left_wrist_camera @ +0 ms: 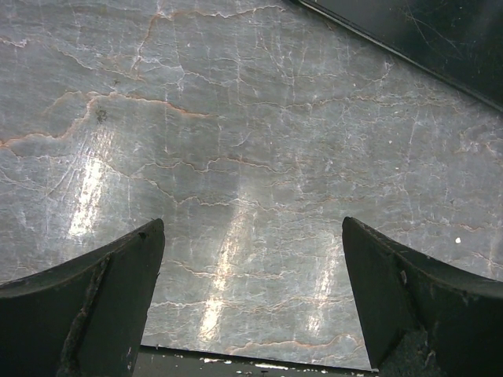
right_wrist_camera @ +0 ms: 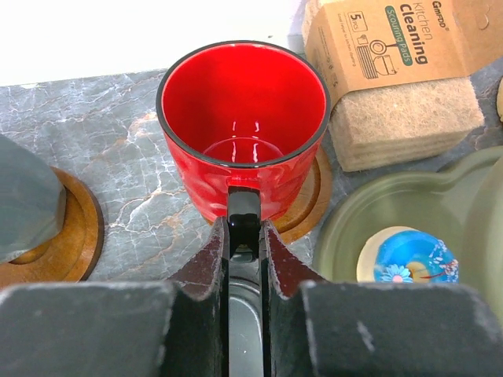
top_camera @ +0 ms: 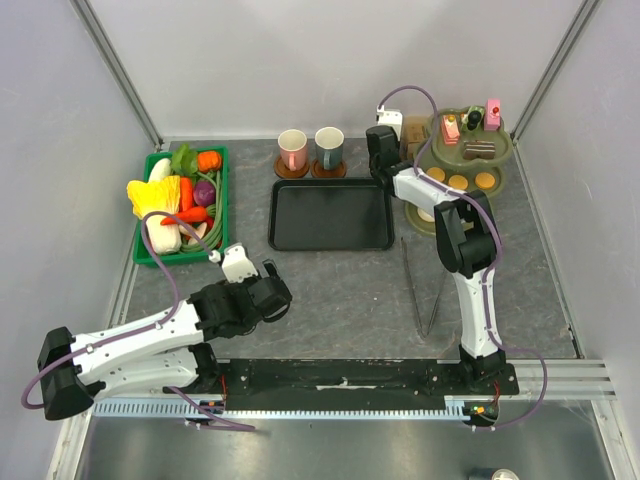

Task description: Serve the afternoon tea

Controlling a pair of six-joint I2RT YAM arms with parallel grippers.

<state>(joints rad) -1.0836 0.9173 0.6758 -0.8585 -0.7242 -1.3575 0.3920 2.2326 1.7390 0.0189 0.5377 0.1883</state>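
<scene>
Red mug, its handle tight between the right jaws

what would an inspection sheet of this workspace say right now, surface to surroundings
surface: grey marbled table carrying a black tray
job's things: red mug on a wooden coaster; pink mug and dark mug on coasters behind the tray; tiered stand with cakes above and biscuits below
clutter: green basket of toy vegetables, metal tongs, scouring pad box
claws: left claw open over bare table; right claw shut on the red mug's handle
cables: purple cables loop along both arms
surroundings: white walls, metal frame posts
</scene>
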